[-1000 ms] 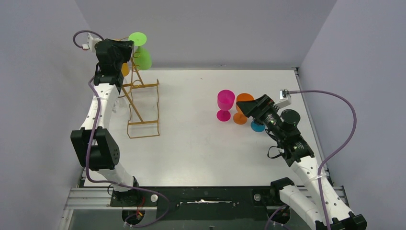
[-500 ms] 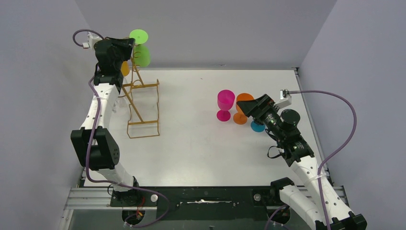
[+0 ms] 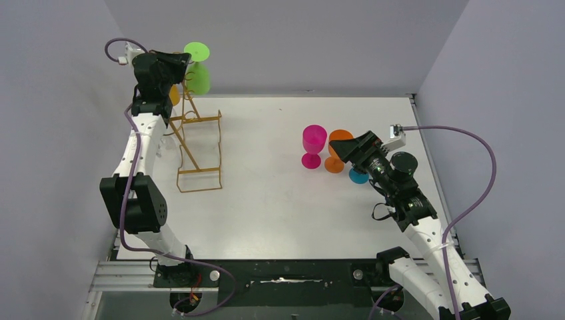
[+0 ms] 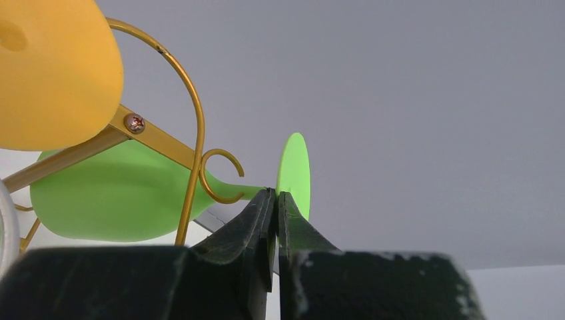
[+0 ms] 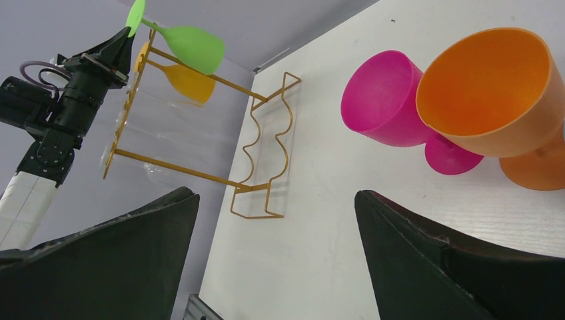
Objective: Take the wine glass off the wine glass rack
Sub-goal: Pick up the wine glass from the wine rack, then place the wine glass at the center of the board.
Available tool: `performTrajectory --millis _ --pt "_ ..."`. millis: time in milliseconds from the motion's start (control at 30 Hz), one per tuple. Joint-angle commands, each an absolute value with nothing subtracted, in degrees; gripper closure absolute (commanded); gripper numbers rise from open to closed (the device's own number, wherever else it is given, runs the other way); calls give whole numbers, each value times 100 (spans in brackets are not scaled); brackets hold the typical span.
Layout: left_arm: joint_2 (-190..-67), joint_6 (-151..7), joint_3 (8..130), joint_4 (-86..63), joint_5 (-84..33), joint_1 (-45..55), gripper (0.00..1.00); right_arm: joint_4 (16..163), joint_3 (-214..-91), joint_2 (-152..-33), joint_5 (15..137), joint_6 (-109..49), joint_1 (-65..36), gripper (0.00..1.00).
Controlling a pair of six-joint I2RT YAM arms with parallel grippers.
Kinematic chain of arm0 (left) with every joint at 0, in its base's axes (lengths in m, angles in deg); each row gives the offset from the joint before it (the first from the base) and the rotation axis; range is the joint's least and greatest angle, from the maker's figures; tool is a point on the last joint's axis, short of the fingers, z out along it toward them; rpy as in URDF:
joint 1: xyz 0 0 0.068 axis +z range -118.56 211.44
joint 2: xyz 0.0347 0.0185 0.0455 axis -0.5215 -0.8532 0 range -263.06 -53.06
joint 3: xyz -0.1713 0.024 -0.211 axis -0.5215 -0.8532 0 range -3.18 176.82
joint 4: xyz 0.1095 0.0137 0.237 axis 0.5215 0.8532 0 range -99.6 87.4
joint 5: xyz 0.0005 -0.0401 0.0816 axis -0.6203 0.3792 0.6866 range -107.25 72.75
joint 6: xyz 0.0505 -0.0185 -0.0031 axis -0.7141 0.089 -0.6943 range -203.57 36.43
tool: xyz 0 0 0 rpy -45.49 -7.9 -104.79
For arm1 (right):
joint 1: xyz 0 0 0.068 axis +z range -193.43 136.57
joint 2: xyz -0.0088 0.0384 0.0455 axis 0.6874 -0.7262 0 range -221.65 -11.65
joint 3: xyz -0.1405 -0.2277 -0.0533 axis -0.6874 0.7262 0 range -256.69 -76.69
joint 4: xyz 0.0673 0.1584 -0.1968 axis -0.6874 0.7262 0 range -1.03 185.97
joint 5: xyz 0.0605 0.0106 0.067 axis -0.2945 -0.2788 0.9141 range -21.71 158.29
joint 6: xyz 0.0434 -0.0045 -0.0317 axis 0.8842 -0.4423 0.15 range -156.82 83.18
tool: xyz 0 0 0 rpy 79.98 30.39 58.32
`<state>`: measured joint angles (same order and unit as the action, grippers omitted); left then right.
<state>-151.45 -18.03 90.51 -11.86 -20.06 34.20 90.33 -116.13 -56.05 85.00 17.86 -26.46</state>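
Observation:
A green wine glass (image 3: 198, 79) hangs upside down from the top of the gold wire wine glass rack (image 4: 156, 137), its stem in a curled hook and its round foot toward the back wall. My left gripper (image 4: 275, 195) is shut on the thin stem right beside the foot, high at the back left (image 3: 184, 62). A yellow-orange wine glass (image 4: 53, 73) hangs on the rack just beside it. My right gripper (image 5: 276, 193) stands wide open and holds nothing, high over the table at the right (image 3: 338, 152).
A pink glass (image 3: 314, 141) and an orange glass (image 3: 340, 137) stand upright just ahead of the right gripper, with a blue glass (image 3: 358, 176) partly hidden under that arm. The rack's base (image 3: 200, 170) rests on the table's left side, close to the left wall.
The left jaws have stayed shut on the green stem. The green glass has shifted slightly up and toward the back wall. The right arm has not moved.

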Motion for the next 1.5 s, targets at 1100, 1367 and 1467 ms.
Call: performTrajectory --millis 1100,1367,1467 --pt "-13266 -4324 7369 -1850 -3782 1731 100 8344 -11512 -5561 8511 1699 -2590 8" --pt "-12453 -5207 6245 -2270 -5118 1287 100 7597 -11378 -5616 8980 1601 -2538 9" --pt "-12261 -4951 5759 -2502 -5575 1150 100 7467 -11496 -5822 9373 1471 -2493 10"
